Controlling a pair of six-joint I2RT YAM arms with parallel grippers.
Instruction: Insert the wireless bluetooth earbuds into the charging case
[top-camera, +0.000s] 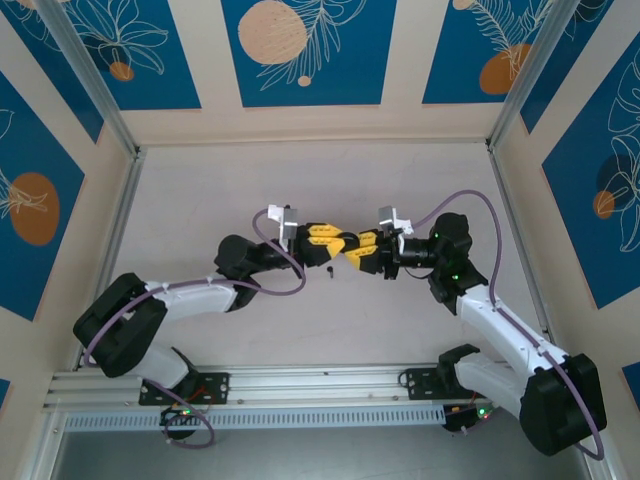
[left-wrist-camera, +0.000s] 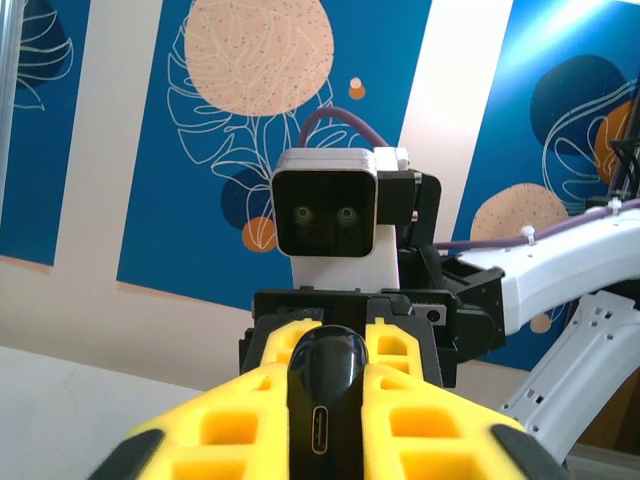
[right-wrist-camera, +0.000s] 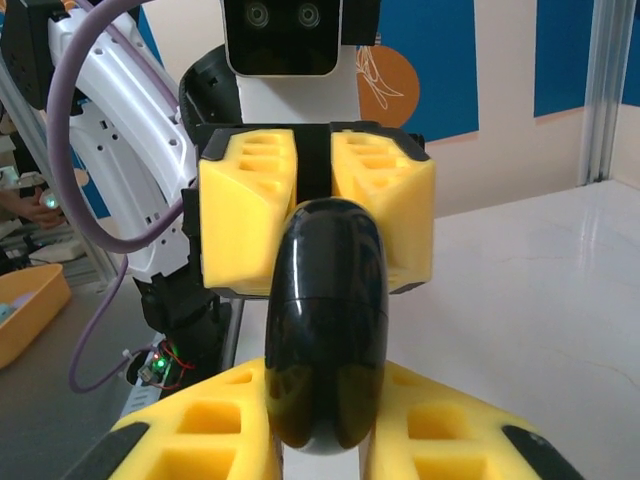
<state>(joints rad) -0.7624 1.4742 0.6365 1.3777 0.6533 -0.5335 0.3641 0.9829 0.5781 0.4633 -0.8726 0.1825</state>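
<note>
- The left arm (top-camera: 190, 296) leaves its base at the near left and bends out toward the left wall. Its white forearm then runs right to the middle of the table (top-camera: 300, 180).
- The right arm (top-camera: 500, 325) mirrors it. It rises from the near right, its white link slants far and left, and its wrist turns to point straight left.
- The left gripper (top-camera: 338, 243) and the right gripper (top-camera: 360, 246) meet tip to tip at the table's centre, facing each other and roughly level.
- The charging case (right-wrist-camera: 325, 320) is a glossy black rounded pebble held between the two grippers, off the table.
- In the left wrist view, the left gripper's yellow fingers (left-wrist-camera: 235, 425) are clamped against both sides of the case. The end with the charging port faces that camera.
- In the right wrist view, the right gripper's yellow fingers (right-wrist-camera: 440, 420) are also closed against the case's near end. The left gripper's fingers flank its far end.
- A purple cable (top-camera: 470, 200) loops above the right wrist.
- A small dark speck (top-camera: 330, 270) lies on the table just near of the grippers, too small to identify.
</note>
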